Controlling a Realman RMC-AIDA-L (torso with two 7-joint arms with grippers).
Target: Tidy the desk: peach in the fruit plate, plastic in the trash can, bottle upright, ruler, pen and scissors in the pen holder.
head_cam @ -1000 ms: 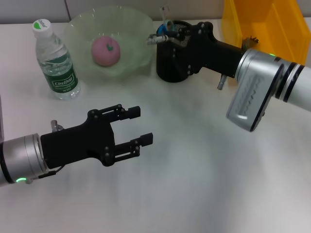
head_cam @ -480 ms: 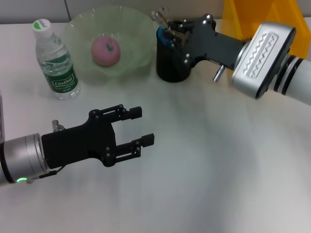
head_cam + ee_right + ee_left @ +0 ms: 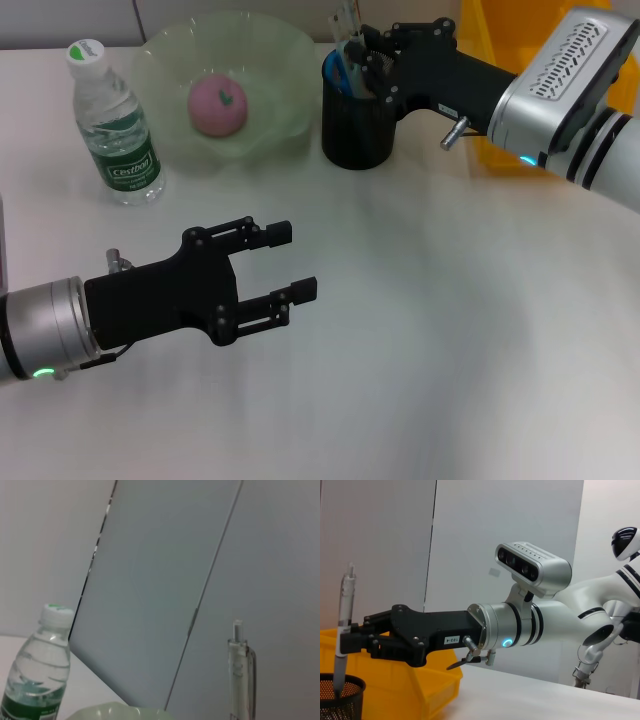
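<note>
My right gripper [image 3: 364, 52] hovers over the black mesh pen holder [image 3: 357, 130], shut on a clear pen [image 3: 346, 22] that stands upright. In the left wrist view the pen [image 3: 343, 625] has its tip inside the pen holder [image 3: 340, 700]. Something blue [image 3: 335, 72] sits in the holder; I cannot tell what it is. The pink peach [image 3: 218, 105] lies in the green fruit plate [image 3: 280, 60]. The bottle [image 3: 112, 125] stands upright at the far left. My left gripper [image 3: 292, 262] hangs open over bare table, holding nothing. Ruler, scissors and plastic are out of view.
A yellow bin [image 3: 505, 45] stands behind my right arm at the back right, also seen as the yellow bin [image 3: 425, 685] in the left wrist view. White table surface [image 3: 420, 330] spreads across the front and right.
My right gripper has swung up and to the right above the holder, turning the pen from tilted to upright. The left arm has not moved.
</note>
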